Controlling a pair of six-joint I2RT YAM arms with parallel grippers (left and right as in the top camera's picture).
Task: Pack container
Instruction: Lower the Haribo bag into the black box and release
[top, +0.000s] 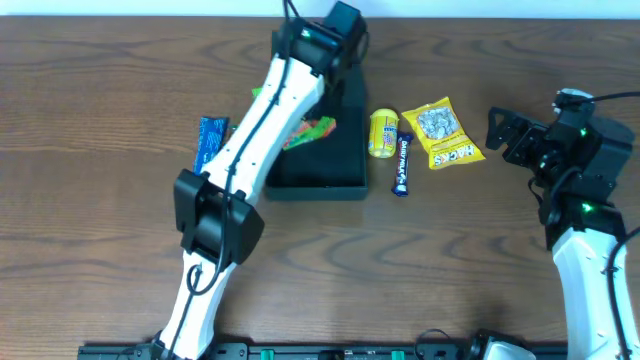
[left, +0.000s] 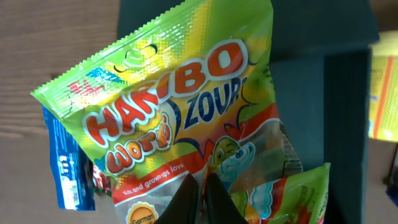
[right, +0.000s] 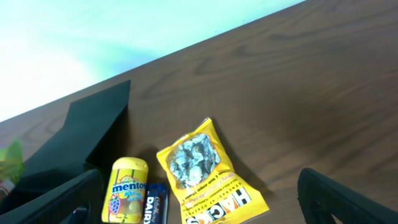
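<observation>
Now | container (top: 342, 160): empty | left gripper (left: 201, 182): pinching Haribo bag (left: 174, 106) | right gripper (top: 503, 132): wide

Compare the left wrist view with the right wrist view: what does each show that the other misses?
Left wrist only: the left gripper pinching a Haribo bag, a blue packet. Right wrist only: the open right gripper, Mentos tub, Dairy Milk bar, Hacks bag. Both: the container, the wooden table, plus faint edge slivers of the other's snacks.
</observation>
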